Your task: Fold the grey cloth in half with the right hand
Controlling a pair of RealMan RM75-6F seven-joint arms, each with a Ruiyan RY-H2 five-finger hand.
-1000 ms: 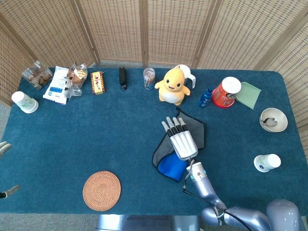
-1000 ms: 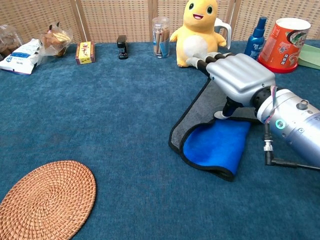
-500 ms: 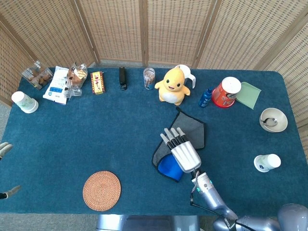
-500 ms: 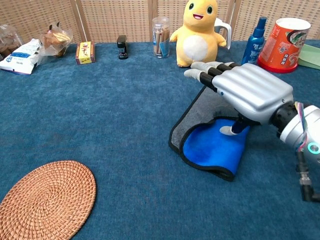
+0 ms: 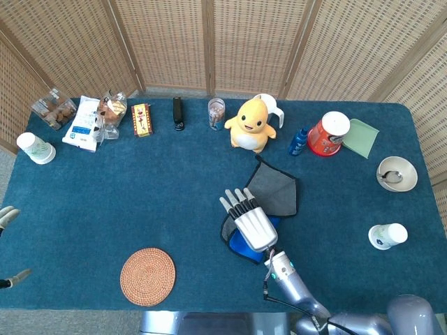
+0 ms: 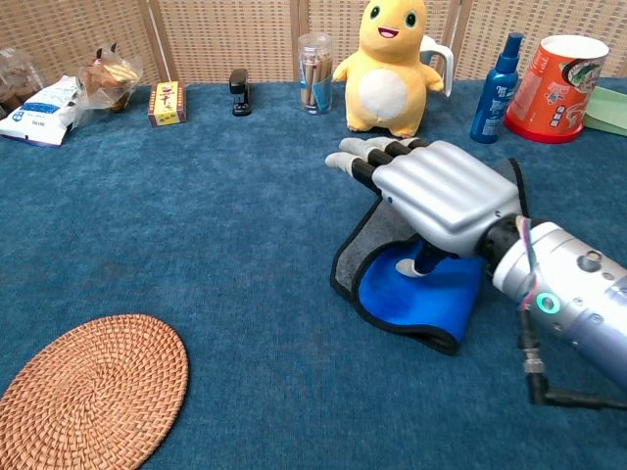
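We see the grey cloth [image 6: 392, 217] lying on the blue surface [image 6: 225, 225], just in front of the yellow duck plush [image 6: 387, 64]. Its near end is curled over so the blue underside shows — a partial, loose fold, not a clean half.

The right robot hand [image 6: 431, 191] hovers flat over the cloth, palm down, fingers [image 5: 235, 202] stretched out side by side and pointing forward and somewhat left, toward the surface's far edge. Thumb [image 6: 416, 264] hangs down toward the blue flap; we can't tell if it touches. It holds nothing, as far as we can see.

The left robot hand [image 5: 7, 216] only shows as a sliver at the far left edge, well apart from the plush — state unclear.

Risks, as we judge them:
- Flap is unpinned; it could spring back or slide if the hand brushes it.
- With flat fingers and no pinch, a drag would bunch the cloth rather than fold it.
- A long sweep toward the plush could knock it, or the blue spray bottle [image 6: 492, 83] beside it.
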